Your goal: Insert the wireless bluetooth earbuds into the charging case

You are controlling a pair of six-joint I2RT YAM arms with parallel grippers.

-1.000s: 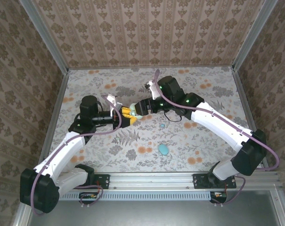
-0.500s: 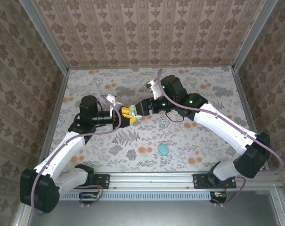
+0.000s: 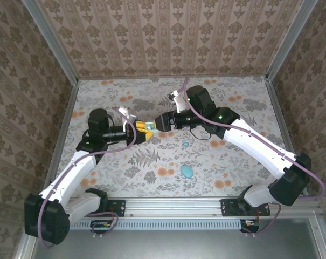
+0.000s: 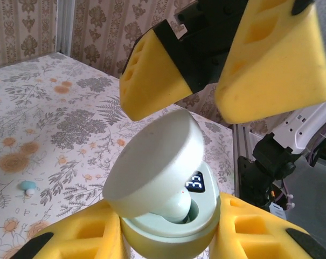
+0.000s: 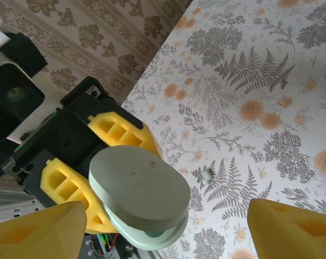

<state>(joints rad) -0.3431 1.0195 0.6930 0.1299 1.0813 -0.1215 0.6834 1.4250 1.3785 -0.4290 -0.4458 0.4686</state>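
We see the left tool (image 3: 143, 131) pinching the pale green charging case (image 4: 152, 162) between its yellow pads, held above the surface (image 3: 243, 100) with the lid tilted up on its hinge. The right tool (image 3: 160, 123) faces it with its pads spread wide, just above the raised lid and gripping nothing. One tiny teal earbud (image 3: 185, 144) lies on the floral surface just right of the two tools, apart from the case, with a blue oval pebble (image 3: 187, 172) nearer the arm bases.
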